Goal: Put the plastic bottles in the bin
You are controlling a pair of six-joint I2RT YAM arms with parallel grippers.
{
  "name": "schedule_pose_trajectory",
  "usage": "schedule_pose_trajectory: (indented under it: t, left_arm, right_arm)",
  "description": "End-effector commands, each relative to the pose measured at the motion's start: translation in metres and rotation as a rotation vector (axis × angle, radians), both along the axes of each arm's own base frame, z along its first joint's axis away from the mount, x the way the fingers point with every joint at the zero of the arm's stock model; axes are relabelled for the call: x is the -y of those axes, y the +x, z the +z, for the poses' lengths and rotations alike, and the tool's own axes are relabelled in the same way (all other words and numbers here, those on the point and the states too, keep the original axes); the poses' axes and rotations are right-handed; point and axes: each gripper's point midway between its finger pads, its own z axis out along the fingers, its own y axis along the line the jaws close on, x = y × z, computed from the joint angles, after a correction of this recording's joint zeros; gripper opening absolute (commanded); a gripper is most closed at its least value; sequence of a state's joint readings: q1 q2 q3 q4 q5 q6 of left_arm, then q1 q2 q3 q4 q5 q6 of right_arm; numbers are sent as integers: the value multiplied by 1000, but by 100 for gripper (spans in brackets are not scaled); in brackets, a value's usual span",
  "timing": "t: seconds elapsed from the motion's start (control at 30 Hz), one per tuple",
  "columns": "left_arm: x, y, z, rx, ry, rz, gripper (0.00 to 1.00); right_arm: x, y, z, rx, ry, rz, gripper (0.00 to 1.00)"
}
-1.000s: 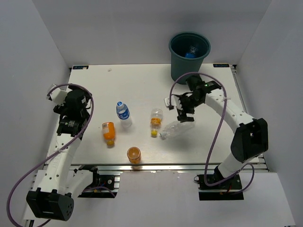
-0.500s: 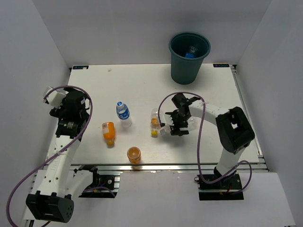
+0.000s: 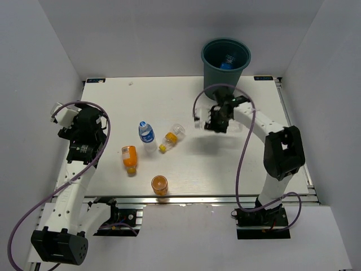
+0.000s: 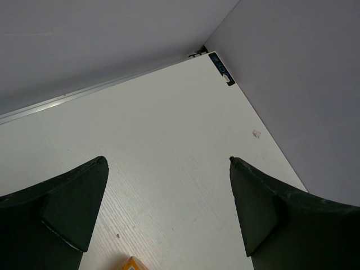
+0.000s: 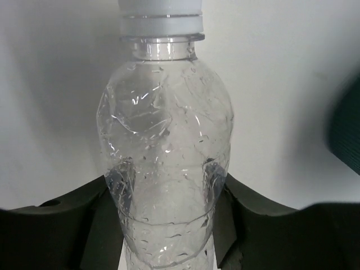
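While clamping bottle (image 5: 166, 140), right hand (image 3: 219, 120) moves fast above the table.

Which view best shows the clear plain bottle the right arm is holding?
Right wrist: the clear plain bottle fills the frame, pinched by the right tool. Top external shows only glimpses beside the tool; left wrist shows none of it.

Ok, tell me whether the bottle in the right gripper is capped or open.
Capped: the clear bottle shows a white cap above its neck ring.
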State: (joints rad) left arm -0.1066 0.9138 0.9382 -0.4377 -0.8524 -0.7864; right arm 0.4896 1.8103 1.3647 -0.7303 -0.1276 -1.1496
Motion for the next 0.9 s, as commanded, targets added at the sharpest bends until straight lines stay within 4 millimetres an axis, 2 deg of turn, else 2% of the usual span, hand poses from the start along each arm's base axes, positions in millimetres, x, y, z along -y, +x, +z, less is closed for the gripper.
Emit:
schedule_pose_trajectory:
  t: [0.0, 0.07, 0.13, 0.17, 0.2, 0.23, 0.27, 0.3, 0.33, 0.4, 0.43, 0.47, 0.5, 0.53, 0.57, 0.6, 0.63, 0.67, 0.7, 0.77, 0.87]
  left_arm:
    - [4, 9, 17, 47, 10, -33, 98]
    - [9, 16, 18, 51, 11, -70, 98]
    - [13, 23, 16, 43, 11, -89, 98]
    - [13, 25, 15, 31, 18, -95, 98]
    - [14, 28, 16, 25, 21, -101, 98]
    - [16, 32, 13, 10, 24, -114, 98]
    - [16, 34, 11, -6, 32, -120, 98]
    - [17, 35, 12, -11, 35, -127, 98]
    - [18, 38, 10, -22, 39, -134, 98]
    - [21, 42, 10, -29, 49, -161, 98]
    - [23, 44, 11, -31, 51, -171, 98]
    - [25, 46, 9, -43, 57, -186, 98]
    - [24, 46, 10, -41, 59, -182, 98]
    - [23, 46, 10, -41, 61, -177, 98]
    - [23, 46, 10, -47, 65, -179, 98]
    - [24, 47, 11, -50, 68, -187, 98]
    - [26, 48, 12, -49, 68, -202, 98]
    - [28, 50, 11, -59, 75, -217, 98]
    - [32, 53, 11, -60, 75, -249, 98]
    - [36, 55, 12, -68, 86, -279, 98]
    - [48, 62, 10, -79, 80, -350, 98]
  right_arm:
    - [9, 59, 109, 212, 220, -198, 17]
    - [0, 104, 189, 423, 421, -274, 16]
    - [-6, 126, 241, 518, 634, -411, 21]
    - [-2, 135, 269, 598, 712, -451, 23]
    - [3, 153, 315, 767, 823, -494, 26]
    - [5, 158, 340, 800, 958, -581, 27]
    - [15, 165, 362, 857, 1044, -637, 27]
    - [24, 170, 394, 944, 1162, -663, 33]
    - [23, 180, 394, 913, 1241, -701, 35]
    - [45, 194, 430, 1017, 1357, -779, 35]
    - [44, 220, 408, 986, 1363, -840, 35]
    - [57, 226, 437, 1044, 1426, -863, 36]
    - [59, 237, 437, 1030, 1440, -871, 39]
    - [54, 266, 405, 981, 1411, -887, 43]
    - [60, 277, 402, 958, 1432, -894, 47]
    - [60, 280, 417, 957, 1478, -864, 57]
    - [58, 294, 395, 907, 1463, -869, 62]
    - [62, 297, 392, 883, 1467, -858, 66]
    - [55, 299, 377, 821, 1468, -847, 76]
    - [55, 289, 383, 821, 1473, -809, 87]
    - [47, 279, 384, 781, 1440, -769, 89]
